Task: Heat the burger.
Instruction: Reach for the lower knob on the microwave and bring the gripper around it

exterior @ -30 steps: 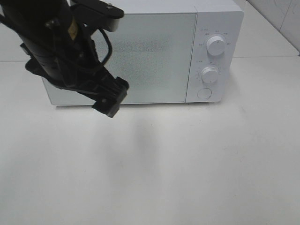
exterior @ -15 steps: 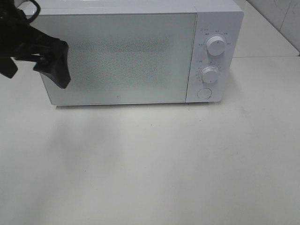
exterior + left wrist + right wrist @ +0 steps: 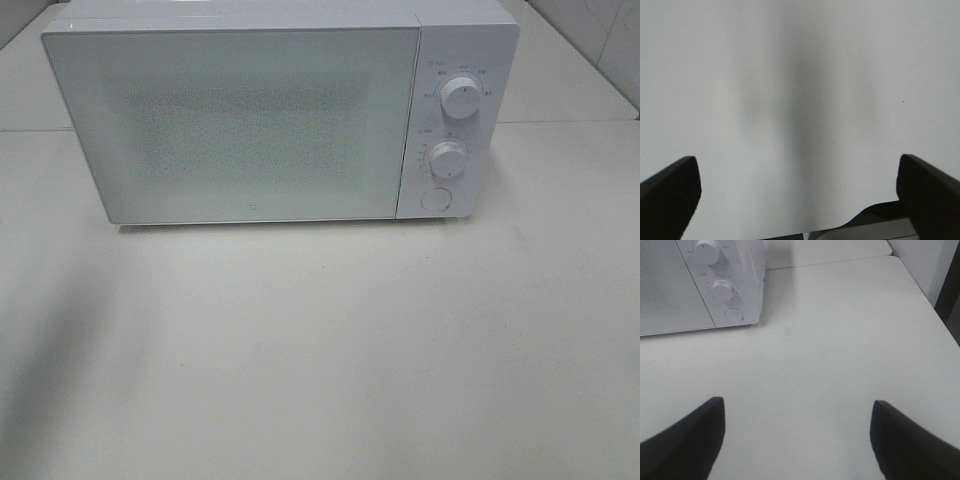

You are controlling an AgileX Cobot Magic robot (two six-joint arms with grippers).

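The burger is out of view in every frame. A white microwave (image 3: 280, 110) stands at the back of the white table (image 3: 330, 350) with its door shut; its frosted window shows nothing inside. Neither arm appears in the exterior high view. In the left wrist view my left gripper (image 3: 797, 167) is open over bare table, its dark fingers (image 3: 670, 192) wide apart and empty. In the right wrist view my right gripper (image 3: 797, 407) is open and empty above the table, to the right of the microwave (image 3: 700, 285).
The microwave's right panel carries two round knobs (image 3: 459, 96) and a round button (image 3: 435, 199). The table's right edge (image 3: 935, 315) runs close to a wall, with a dark gap beside it.
The left arm, which was in front of the microwave door, swung away to the left and has left the exterior high view. The microwave has not moved.
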